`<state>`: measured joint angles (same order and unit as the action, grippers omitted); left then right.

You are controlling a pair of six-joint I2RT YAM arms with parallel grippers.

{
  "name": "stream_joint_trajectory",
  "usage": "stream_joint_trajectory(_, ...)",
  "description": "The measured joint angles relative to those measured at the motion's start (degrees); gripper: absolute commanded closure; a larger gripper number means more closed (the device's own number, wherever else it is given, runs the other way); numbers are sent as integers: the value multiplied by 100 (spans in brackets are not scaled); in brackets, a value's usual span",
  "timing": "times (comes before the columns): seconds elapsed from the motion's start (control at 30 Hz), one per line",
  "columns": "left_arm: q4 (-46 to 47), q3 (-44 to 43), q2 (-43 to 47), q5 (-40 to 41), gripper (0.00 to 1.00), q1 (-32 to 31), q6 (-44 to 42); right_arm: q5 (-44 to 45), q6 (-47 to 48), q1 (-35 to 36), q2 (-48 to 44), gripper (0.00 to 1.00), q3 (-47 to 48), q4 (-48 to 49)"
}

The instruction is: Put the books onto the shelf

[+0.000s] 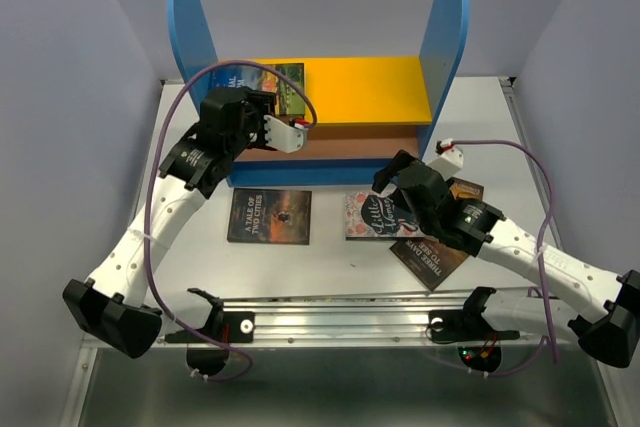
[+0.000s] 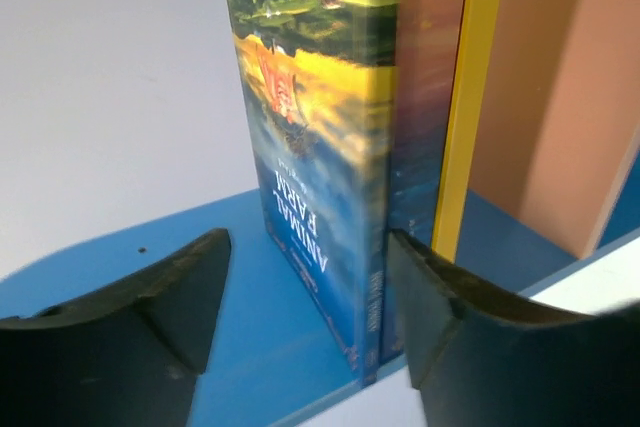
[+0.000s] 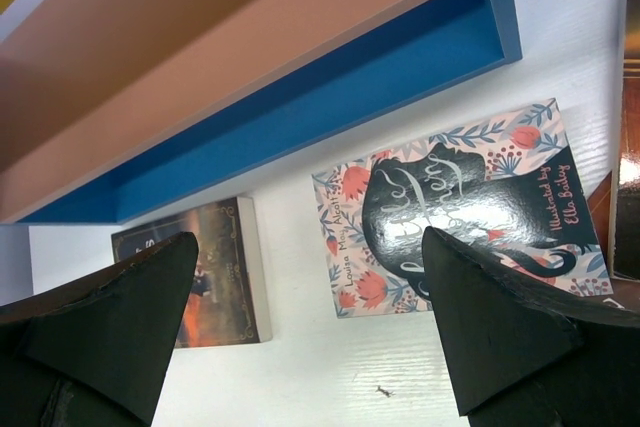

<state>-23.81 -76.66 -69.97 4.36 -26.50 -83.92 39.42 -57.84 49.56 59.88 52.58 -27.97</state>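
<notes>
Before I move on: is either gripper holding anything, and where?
Nothing held. Left gripper stands open around Animal Farm; right gripper hangs open above Little Women.

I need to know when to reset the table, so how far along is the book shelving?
Done: Animal Farm and a second book are on the shelf, with the left gripper open around Animal Farm. In hand: nothing; the open right gripper hovers over Little Women. Left: that, A Tale of Two Cities, Three Days to See and a dark book on the table.
</notes>
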Motion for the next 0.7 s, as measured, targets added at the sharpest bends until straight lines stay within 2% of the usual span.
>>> stream_joint_trajectory(0.03,-31,-17,17,-24,5,0,-9,-4,7,0,15,0,24,0)
stream_joint_trajectory(0.13,-184,-109,120,-129,1,0,42,-28,37,0,48,0,63,0)
stream_joint_trajectory(0.5,-680,-396,525,-758,1,0,260,-201,221,0,83,0,140,-9)
stream_joint_trajectory(0.7,-601,-1174,520,-1556,1,0,1403,-658,756,0,509,0,564,11)
